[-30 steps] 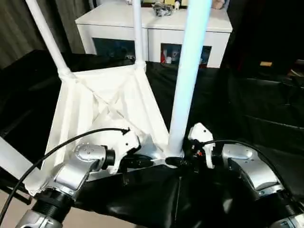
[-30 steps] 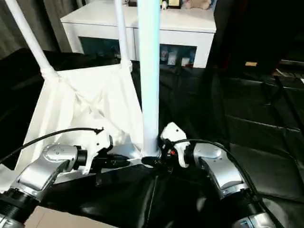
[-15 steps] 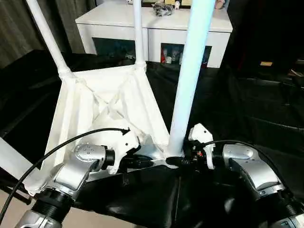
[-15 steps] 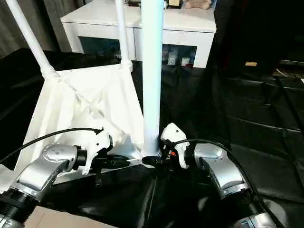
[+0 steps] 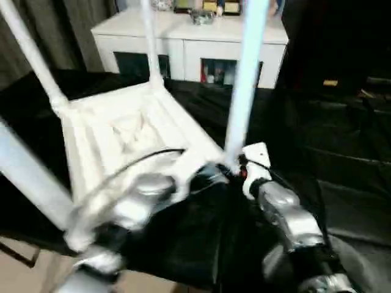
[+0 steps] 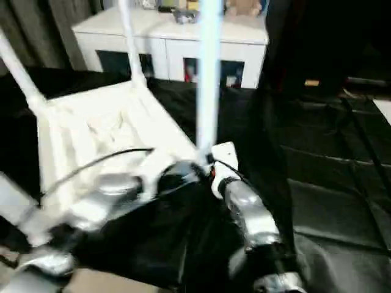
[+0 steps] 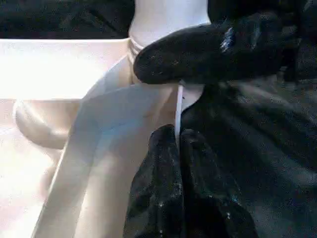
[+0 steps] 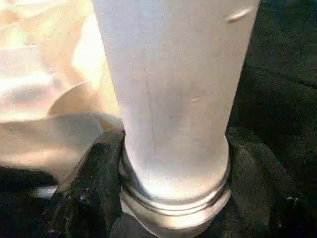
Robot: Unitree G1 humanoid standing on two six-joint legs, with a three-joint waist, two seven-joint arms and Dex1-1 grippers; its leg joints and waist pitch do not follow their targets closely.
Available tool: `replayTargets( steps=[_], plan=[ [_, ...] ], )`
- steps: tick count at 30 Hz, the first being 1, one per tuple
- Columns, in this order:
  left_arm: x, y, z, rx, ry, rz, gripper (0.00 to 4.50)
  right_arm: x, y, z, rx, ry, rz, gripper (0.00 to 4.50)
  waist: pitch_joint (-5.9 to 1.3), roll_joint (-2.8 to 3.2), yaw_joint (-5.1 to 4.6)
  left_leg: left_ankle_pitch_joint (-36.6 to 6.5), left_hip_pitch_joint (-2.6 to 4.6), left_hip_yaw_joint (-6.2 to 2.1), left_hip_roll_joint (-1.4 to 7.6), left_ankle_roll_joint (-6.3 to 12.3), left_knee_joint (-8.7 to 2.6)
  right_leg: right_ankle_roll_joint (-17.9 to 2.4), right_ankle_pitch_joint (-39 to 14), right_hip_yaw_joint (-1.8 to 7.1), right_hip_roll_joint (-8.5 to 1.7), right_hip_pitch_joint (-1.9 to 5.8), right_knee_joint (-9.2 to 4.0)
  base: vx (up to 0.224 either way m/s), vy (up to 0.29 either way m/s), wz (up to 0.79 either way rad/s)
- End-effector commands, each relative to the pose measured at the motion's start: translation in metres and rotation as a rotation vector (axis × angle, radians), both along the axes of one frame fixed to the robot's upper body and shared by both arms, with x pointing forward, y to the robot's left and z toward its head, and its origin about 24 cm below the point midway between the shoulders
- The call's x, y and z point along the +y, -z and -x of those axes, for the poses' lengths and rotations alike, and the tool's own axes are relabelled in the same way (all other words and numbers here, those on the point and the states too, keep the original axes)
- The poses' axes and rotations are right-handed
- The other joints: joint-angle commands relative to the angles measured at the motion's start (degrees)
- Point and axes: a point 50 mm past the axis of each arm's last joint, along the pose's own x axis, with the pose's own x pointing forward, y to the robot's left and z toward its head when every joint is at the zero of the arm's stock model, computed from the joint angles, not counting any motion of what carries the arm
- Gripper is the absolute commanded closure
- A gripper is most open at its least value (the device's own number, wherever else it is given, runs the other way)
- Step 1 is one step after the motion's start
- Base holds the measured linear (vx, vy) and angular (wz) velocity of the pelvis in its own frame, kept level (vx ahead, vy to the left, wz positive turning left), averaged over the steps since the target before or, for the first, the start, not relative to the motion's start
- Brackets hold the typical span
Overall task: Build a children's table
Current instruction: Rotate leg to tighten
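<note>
The children's table lies upside down on a black sheet, its ribbed top (image 5: 122,131) facing up and its white legs rising from the corners. My right gripper (image 8: 176,198) is shut around the base of the near right leg (image 5: 244,79), one black finger (image 8: 89,193) on each side of it. Close beside that corner, my left gripper (image 7: 177,144) is shut on the thin raised rim (image 7: 177,106) of the top. Both grippers meet at the corner, left gripper (image 5: 211,174) and right gripper (image 5: 237,168). Another leg (image 5: 30,177) crosses the near left.
A white cabinet (image 5: 183,46) with dark glass doors stands behind the table, small items on top. The black sheet (image 5: 330,152) covers the ground to the right and front. A strip of bare floor (image 5: 24,274) shows at the lower left.
The picture has blurred and shifted. Against the cabinet, the held corner and both grippers have moved away from me and the table has swung left. Both grips are unchanged.
</note>
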Motion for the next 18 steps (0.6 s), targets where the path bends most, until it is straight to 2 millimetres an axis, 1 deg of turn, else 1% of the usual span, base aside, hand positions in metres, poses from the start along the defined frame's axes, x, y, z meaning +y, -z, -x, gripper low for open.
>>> replayTargets(
  steps=[1,2,3,4,5,6,7,8,9,10,11,12,13,14,15,16,17,18],
  plan=[
    [0.021,0.010,-0.012,-0.035,-0.232,-0.064,4.50,0.004,0.015,0.008,0.059,0.011,0.025,1.82,-2.56,-1.07,-0.12,-19.52,0.65,-0.06,0.57,-0.84,-4.70,-6.48,-25.42,1.20,-1.42,1.19,-5.28,0.000,0.000,0.00],
    [0.019,0.009,-0.012,-0.040,-0.225,-0.066,4.50,0.007,0.014,0.008,0.055,-0.004,0.026,1.82,-2.56,-0.62,0.08,-18.31,0.09,-0.20,0.77,-0.27,-4.97,-6.93,-22.76,1.25,-1.49,1.65,-5.10,0.000,0.000,0.00],
    [0.017,0.009,-0.011,-0.035,-0.213,-0.058,4.50,0.010,0.011,0.008,0.043,-0.034,-0.004,1.82,-2.62,-0.54,0.07,-17.24,-0.37,-0.26,0.81,0.10,-5.04,-7.45,-20.14,1.21,-1.57,2.06,-4.67,0.000,0.000,0.00],
    [0.015,0.010,-0.011,-0.035,-0.193,-0.055,4.50,0.011,0.008,0.007,0.023,-0.037,-0.012,1.27,-2.63,-0.40,0.00,-17.23,-0.42,-0.18,0.79,0.39,-5.00,-7.63,-19.55,1.20,-1.58,2.08,-4.72,0.000,0.000,0.00],
    [0.014,0.010,-0.010,-0.035,-0.170,-0.050,4.50,0.011,0.005,0.007,0.007,-0.038,-0.024,1.13,-2.69,-0.39,0.04,-17.20,-0.34,-0.15,0.78,0.52,-4.95,-7.76,-19.42,1.22,-1.61,2.07,-4.67,0.000,0.000,0.00],
    [0.014,0.010,-0.010,-0.035,-0.170,-0.050,4.50,0.011,0.005,0.007,0.007,-0.038,-0.024,1.11,-2.78,-0.40,0.12,-16.75,-0.23,-0.04,0.76,0.87,-4.79,-8.18,-18.86,1.33,-1.69,2.02,-4.68,0.000,0.000,0.00],
    [0.013,0.011,-0.009,-0.034,-0.147,-0.048,4.50,0.007,0.000,0.006,-0.023,-0.016,-0.017,1.03,-2.80,-0.25,0.08,-16.59,-0.33,-0.01,0.68,1.01,-4.78,-8.18,-18.55,1.33,-1.61,2.09,-4.66,0.000,0.000,0.00],
    [0.012,0.011,-0.009,-0.036,-0.138,-0.046,4.50,0.005,-0.001,0.005,-0.033,-0.008,-0.007,1.03,-2.80,-0.28,-0.04,-16.10,-0.70,-0.21,0.64,0.96,-4.93,-7.85,-18.49,1.18,-1.58,2.46,-4.54,0.000,0.000,0.00],
    [0.012,0.011,-0.010,-0.037,-0.132,-0.044,4.50,0.004,-0.002,0.005,-0.040,-0.003,0.001,0.91,-2.85,-0.32,-0.33,-15.36,-1.13,-0.37,0.62,0.77,-5.06,-7.33,-18.78,1.01,-1.73,2.83,-4.51,0.000,0.000,0.00],
    [0.011,0.010,-0.011,-0.063,-0.117,-0.042,4.50,-0.004,-0.008,0.004,-0.079,0.008,0.018,0.77,-2.86,-0.47,-0.51,-15.03,-1.14,-0.43,0.57,0.92,-4.97,-7.18,-19.12,0.95,-1.79,2.74,-4.63,0.000,0.000,0.00],
    [0.011,0.009,-0.012,-0.074,-0.107,-0.041,4.50,-0.007,-0.010,0.004,-0.093,0.007,0.019,0.70,-3.00,-0.60,-0.49,-14.83,-0.95,-0.32,0.61,1.00,-4.81,-7.22,-18.85,1.01,-1.78,2.67,-4.64,0.000,0.000,0.00],
    [0.010,0.009,-0.012,-0.081,-0.100,-0.041,4.50,-0.008,-0.012,0.004,-0.102,0.006,0.019,0.66,-3.01,-0.64,-0.40,-14.45,-0.70,-0.18,0.67,1.43,-4.67,-7.76,-17.96,1.12,-1.75,2.47,-4.65,0.000,0.000,0.00],
    [0.010,0.006,-0.014,-0.124,-0.098,-0.035,4.50,-0.012,-0.016,0.006,-0.130,-0.018,0.016,0.66,-2.99,-0.81,-0.41,-14.10,-0.75,-0.10,0.71,1.68,-4.65,-8.07,-17.48,1.16,-1.75,2.48,-4.58,0.000,0.000,0.00],
    [0.008,0.004,-0.015,-0.146,-0.090,-0.026,4.50,-0.014,-0.018,0.006,-0.141,-0.032,0.012,0.66,-3.05,-0.80,-0.20,-13.28,-0.85,-0.05,0.72,2.25,-4.55,-8.15,-16.63,1.17,-1.78,2.62,-4.49,0.000,0.000,0.00],
    [0.008,0.001,-0.017,-0.181,-0.097,-0.013,4.50,-0.016,-0.020,0.008,-0.154,-0.059,-0.001,0.66,-3.05,-1.00,-0.17,-12.89,-0.88,-0.01,0.69,2.55,-4.52,-8.19,-16.18,1.14,-1.75,2.67,-4.51,0.000,0.000,0.00],
    [0.009,-0.001,-0.019,-0.212,-0.112,-0.018,4.50,-0.018,-0.022,0.010,-0.163,-0.071,-0.007,0.66,-3.08,-0.96,0.04,-12.39,-0.85,0.04,0.77,3.11,-4.44,-8.14,-15.63,1.19,-1.84,2.70,-4.44,0.000,0.000,0.00],
    [0.010,-0.003,-0.021,-0.242,-0.123,-0.026,4.50,-0.021,-0.023,0.011,-0.172,-0.073,-0.005,0.66,-3.12,-0.80,0.07,-11.72,-0.93,0.01,0.84,3.41,-4.42,-8.54,-14.60,1.16,-1.87,2.73,-4.32,0.000,0.000,0.00],
    [0.011,-0.006,-0.023,-0.266,-0.138,-0.031,4.50,-0.024,-0.023,0.012,-0.177,-0.075,-0.003,0.66,-3.17,-0.90,0.05,-11.10,-0.97,0.01,0.88,3.45,-4.36,-8.92,-13.36,1.12,-1.81,2.74,-4.19,0.000,0.000,0.00]
  ],
)
